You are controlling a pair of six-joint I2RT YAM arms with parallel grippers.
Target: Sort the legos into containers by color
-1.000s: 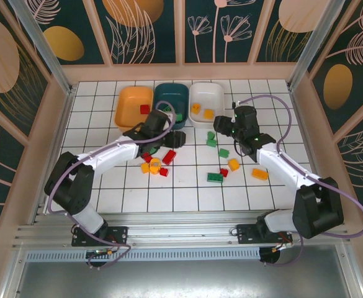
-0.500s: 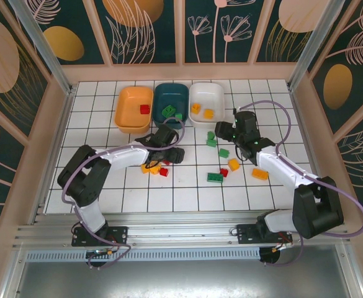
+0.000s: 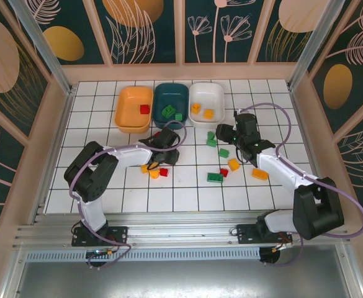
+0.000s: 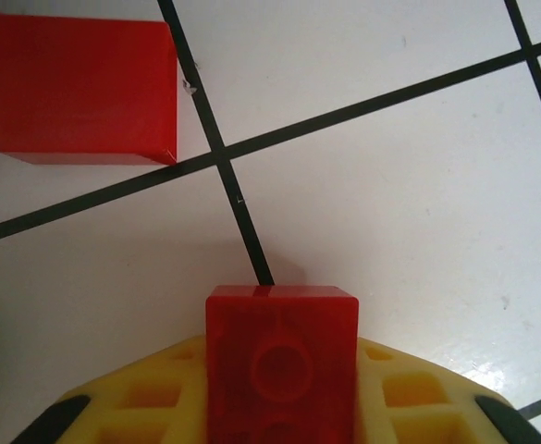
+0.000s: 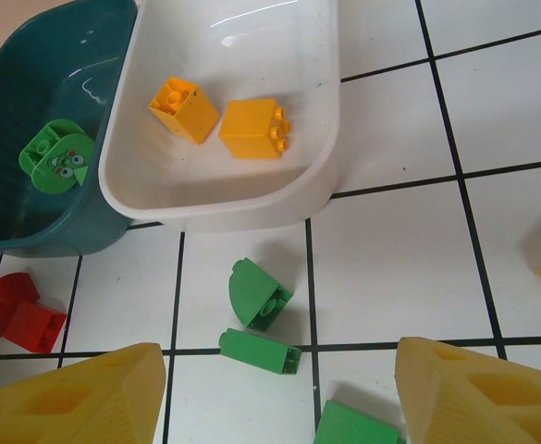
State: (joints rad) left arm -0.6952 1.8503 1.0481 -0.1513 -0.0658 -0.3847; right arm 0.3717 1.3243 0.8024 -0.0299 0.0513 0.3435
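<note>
Where the bottom edge crops the left wrist view, the left gripper (image 4: 281, 388) is clenched on a red brick (image 4: 281, 333). Yellow fingers (image 4: 150, 402) press both its sides, and the brick's lower part is out of frame. A second red brick (image 4: 80, 88) sits upper left, clipped by the edge.

The right gripper (image 5: 279, 375) is released, with nothing held. At lower centre lie a rounded green brick (image 5: 256, 296), a flat green brick (image 5: 259, 351) and a third green brick (image 5: 349, 427) cut off at the bottom.

The white tub (image 5: 252, 46), top centre, holds two yellow bricks (image 5: 252, 128). The teal tub (image 5: 48, 74), upper left and cropped, holds a green piece (image 5: 55, 155).

In the overhead view the orange tub (image 3: 130, 117) sits upper left of centre. Bricks beside the left arm are partly hidden.
</note>
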